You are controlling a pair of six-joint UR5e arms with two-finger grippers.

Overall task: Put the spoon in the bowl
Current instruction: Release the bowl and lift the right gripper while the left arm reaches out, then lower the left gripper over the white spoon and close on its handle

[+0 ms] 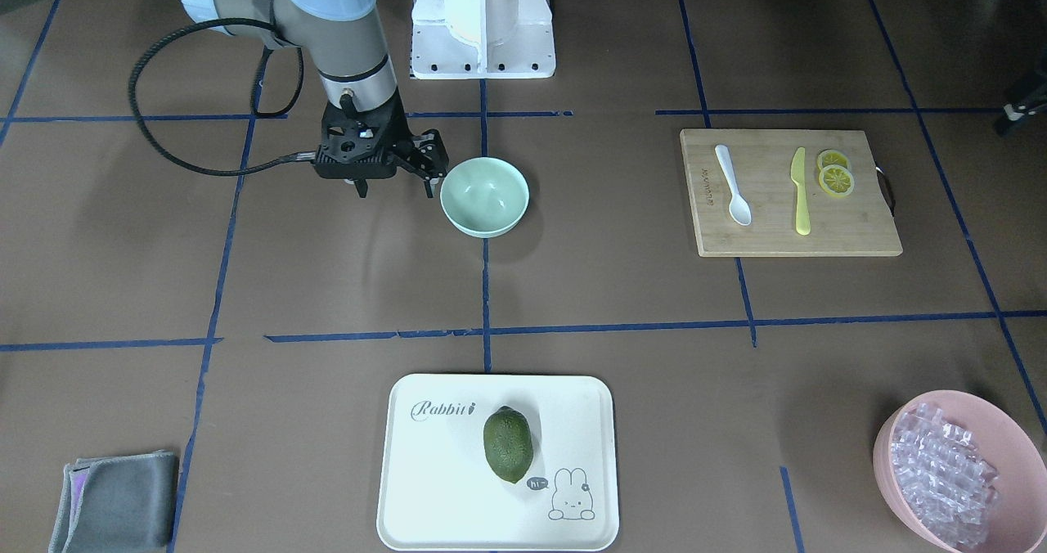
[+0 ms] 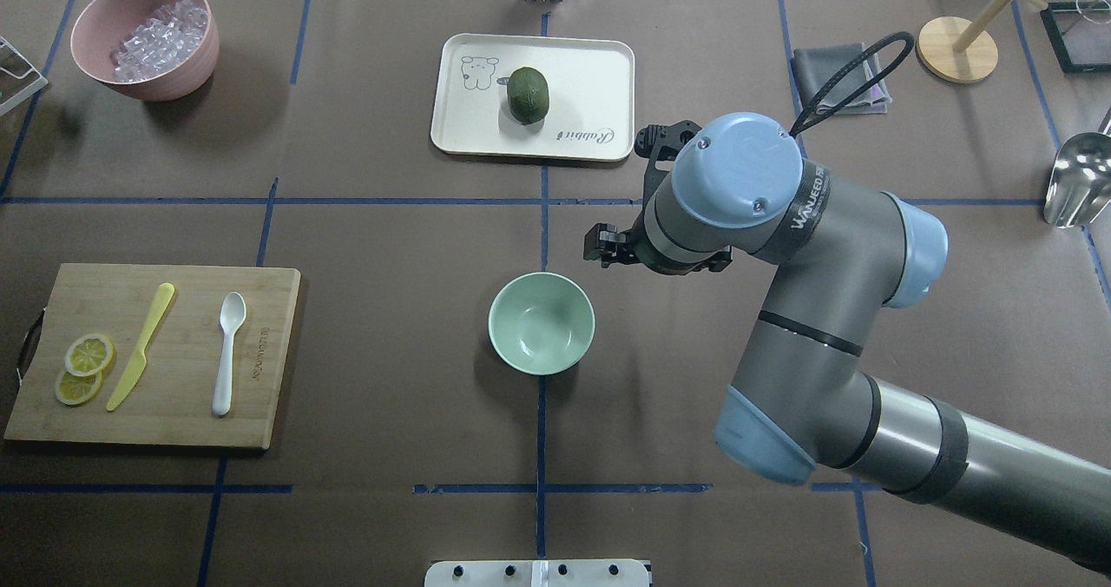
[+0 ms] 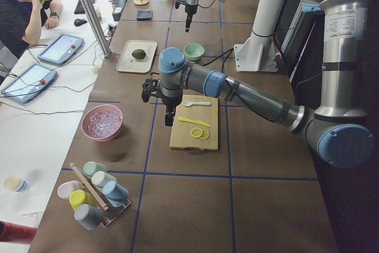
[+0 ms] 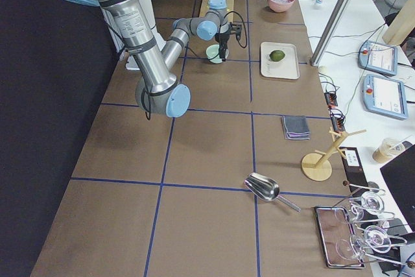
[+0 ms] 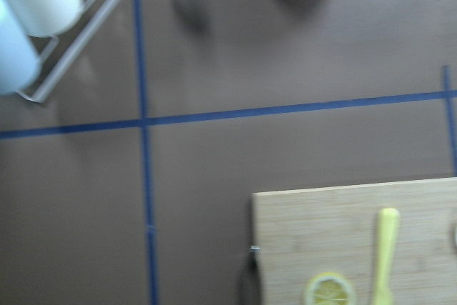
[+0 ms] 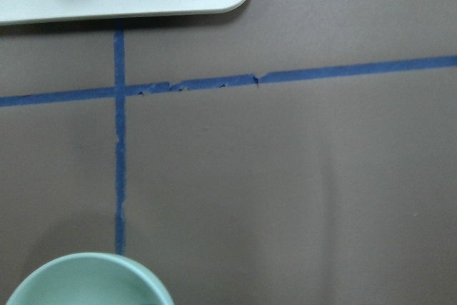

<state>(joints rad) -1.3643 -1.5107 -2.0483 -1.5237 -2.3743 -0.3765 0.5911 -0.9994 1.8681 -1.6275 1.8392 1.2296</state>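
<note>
Brown paper tabletop w/ blue tape grid. On the robot's left half I see the spoon (image 1: 733, 185) lying flat on the wooden cutting board (image 1: 851, 230), handle twd the robot's base, scoop twd the far side. Just beside it, roughly parallel and not touching, is the yellow knife (image 1: 801, 191), then two lemon slices (image 1: 836, 178) at the board's outer end.

Mint bowl (image 1: 484, 195) sits upright mid-table, well apart from the spoon. R gripper (image 1: 397, 189) hangs fingers-down just beside the bowl's rim on the side away from the board. Its fingers are spread wide w/ nothing between them, so the bowl sits between it and the spoon.

L gripper (image 3: 169, 117) hangs over the table near the board's edge, on the pink bowl (image 1: 891, 447) side. I can't tell how its fingers stand. Its wrist cam shows the board corner, the knife and a lemon slice.

Far side: white tray (image 1: 425, 487) w/ a green fruit (image 1: 508, 444), and a grey cloth (image 1: 114, 500).
</note>
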